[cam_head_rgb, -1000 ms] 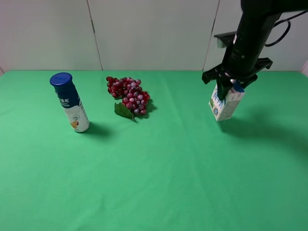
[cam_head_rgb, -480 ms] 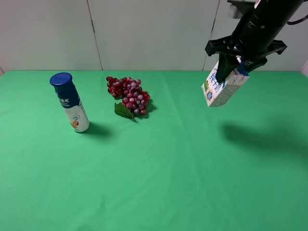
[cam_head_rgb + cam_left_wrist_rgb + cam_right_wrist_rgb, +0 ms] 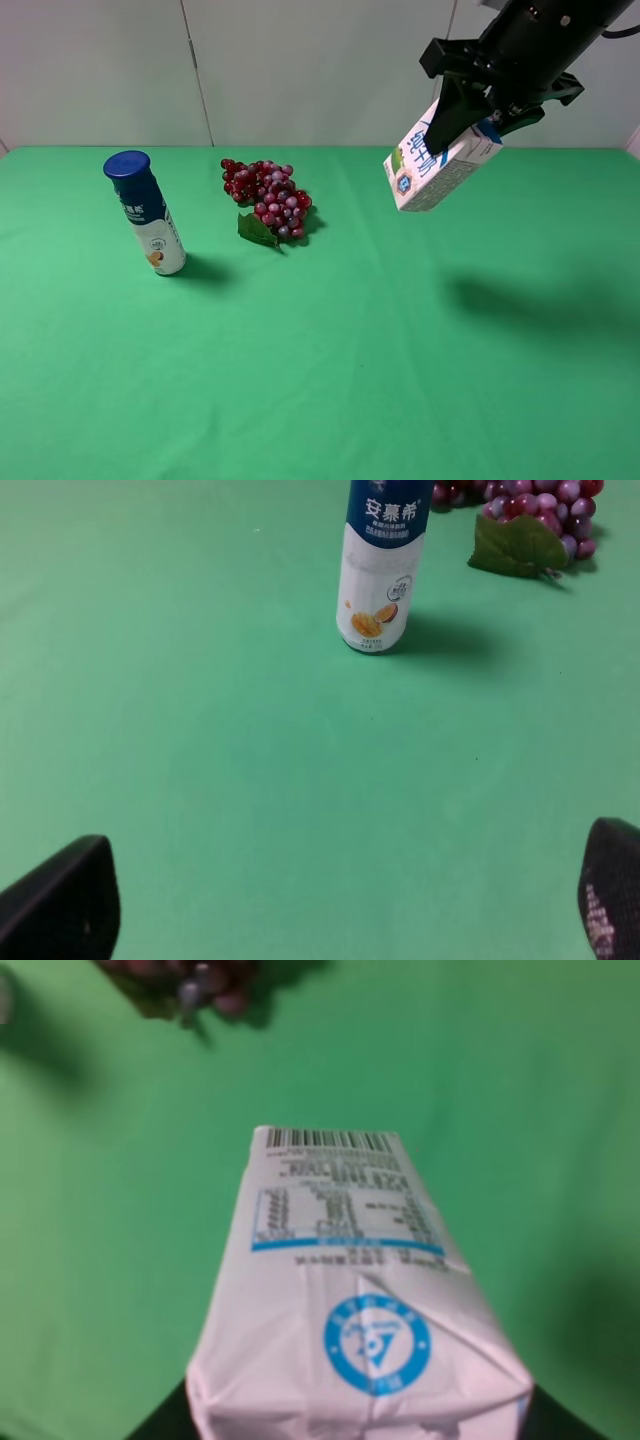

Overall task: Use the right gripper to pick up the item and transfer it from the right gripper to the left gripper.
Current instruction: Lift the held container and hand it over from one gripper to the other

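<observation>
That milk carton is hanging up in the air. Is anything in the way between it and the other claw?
Nothing visible. The carton hangs in the right claw above the cloth; the bottle and grapes sit lower, off to the side. The open left claw is outside the high view.

"安慕希" on the bottle [image 3: 380,565] label; carton's small print unreadable

Bright even light, soft shadows, carton [image 3: 340,1290] blurred close-up.
</observation>
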### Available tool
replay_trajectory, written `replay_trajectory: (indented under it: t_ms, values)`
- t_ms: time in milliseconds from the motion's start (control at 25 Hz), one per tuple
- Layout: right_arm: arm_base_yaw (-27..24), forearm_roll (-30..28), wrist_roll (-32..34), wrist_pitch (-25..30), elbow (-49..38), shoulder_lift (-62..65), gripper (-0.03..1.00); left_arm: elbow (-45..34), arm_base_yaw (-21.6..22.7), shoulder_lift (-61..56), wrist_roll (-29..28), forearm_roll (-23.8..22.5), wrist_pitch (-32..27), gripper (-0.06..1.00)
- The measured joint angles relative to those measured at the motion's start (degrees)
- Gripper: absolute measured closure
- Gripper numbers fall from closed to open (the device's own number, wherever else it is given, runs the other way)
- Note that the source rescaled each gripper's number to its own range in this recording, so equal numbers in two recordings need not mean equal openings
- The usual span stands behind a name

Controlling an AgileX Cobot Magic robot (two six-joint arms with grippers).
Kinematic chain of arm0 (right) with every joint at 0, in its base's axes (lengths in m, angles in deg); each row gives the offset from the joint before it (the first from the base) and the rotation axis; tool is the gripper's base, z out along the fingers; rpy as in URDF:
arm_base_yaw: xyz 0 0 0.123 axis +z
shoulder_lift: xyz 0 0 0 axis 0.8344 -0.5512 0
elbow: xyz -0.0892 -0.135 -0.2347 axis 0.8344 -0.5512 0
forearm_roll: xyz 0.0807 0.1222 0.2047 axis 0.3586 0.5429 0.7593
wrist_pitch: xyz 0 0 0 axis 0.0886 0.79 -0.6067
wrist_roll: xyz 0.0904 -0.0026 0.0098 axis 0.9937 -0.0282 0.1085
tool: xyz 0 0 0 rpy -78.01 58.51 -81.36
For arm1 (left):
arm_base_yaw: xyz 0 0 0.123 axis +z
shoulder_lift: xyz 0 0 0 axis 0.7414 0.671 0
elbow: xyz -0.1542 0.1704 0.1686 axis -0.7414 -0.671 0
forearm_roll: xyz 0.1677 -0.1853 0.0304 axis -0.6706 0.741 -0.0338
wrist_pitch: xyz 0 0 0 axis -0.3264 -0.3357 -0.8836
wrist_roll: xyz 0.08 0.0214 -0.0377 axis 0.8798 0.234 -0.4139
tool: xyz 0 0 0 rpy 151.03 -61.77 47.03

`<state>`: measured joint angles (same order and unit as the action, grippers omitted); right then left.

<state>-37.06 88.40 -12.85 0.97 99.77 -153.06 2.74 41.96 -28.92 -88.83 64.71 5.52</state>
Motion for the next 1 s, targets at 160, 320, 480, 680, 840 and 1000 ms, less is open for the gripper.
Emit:
replay_trajectory:
  t_ms: [160,320,480,680,840,1000]
  values:
    - [0.0,3.4,-2.7,1.1,0.0,0.5,0.96,0.0,0.0,0.0,0.0,0.0,0.0,0.10]
    - [0.0,6.1,-5.4,2.0,0.0,0.6,0.96,0.0,0.0,0.0,0.0,0.0,0.0,0.10]
    - [0.0,8.6,-8.7,2.7,0.0,0.8,0.96,0.0,0.0,0.0,0.0,0.0,0.0,0.10]
    - [0.0,10.3,-12.6,4.0,0.0,0.9,0.96,0.0,0.0,0.0,0.0,0.0,0.0,0.10]
    - [0.0,11.2,-15.5,4.0,0.0,0.9,0.96,0.0,0.0,0.0,0.0,0.0,0.0,0.10]
    - [0.0,12.8,-19.1,4.0,0.0,0.9,0.96,0.0,0.0,0.0,0.0,0.0,0.0,0.10]
